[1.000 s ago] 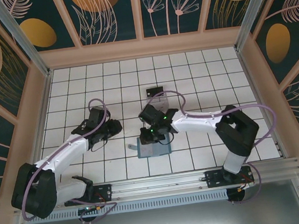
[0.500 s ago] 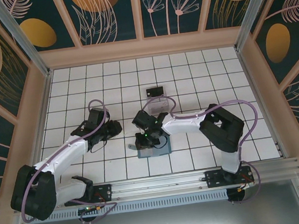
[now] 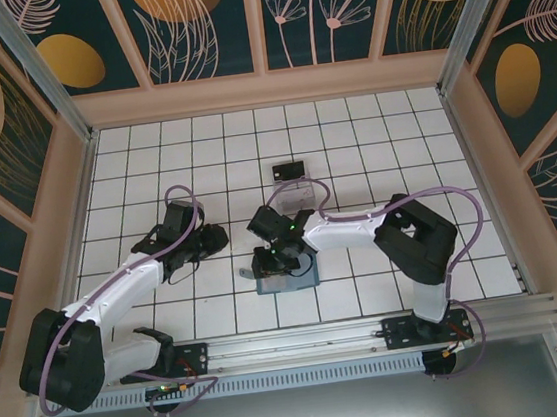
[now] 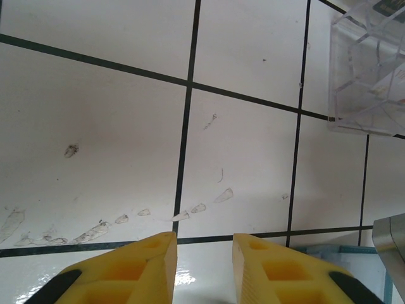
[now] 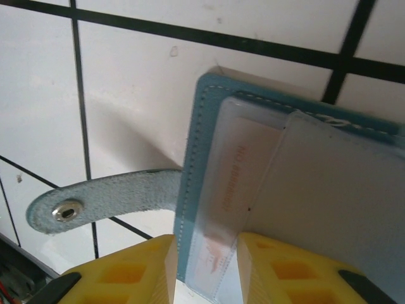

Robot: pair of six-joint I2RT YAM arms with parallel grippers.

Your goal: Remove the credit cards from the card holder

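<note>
Directly over the card holder (image 5: 192, 145), the right gripper (image 5: 205, 266) hovers narrowly parted, holding nothing, the pale card (image 5: 231, 183) tucked inside running lengthwise away from between its fingertips. Farther left of the card holder, the left gripper (image 4: 204, 259) hangs slightly open, empty.

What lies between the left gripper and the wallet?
The stretch is bare: in the top view, plain white table tiles lie between the left gripper and the wallet.

White arms (image 3: 356, 228), purple cables (image 3: 181, 187), yellow tools (image 4: 204, 244)

Matt suede-like card holder (image 5: 197, 145) on glossy tiled table (image 4: 247, 158).
</note>
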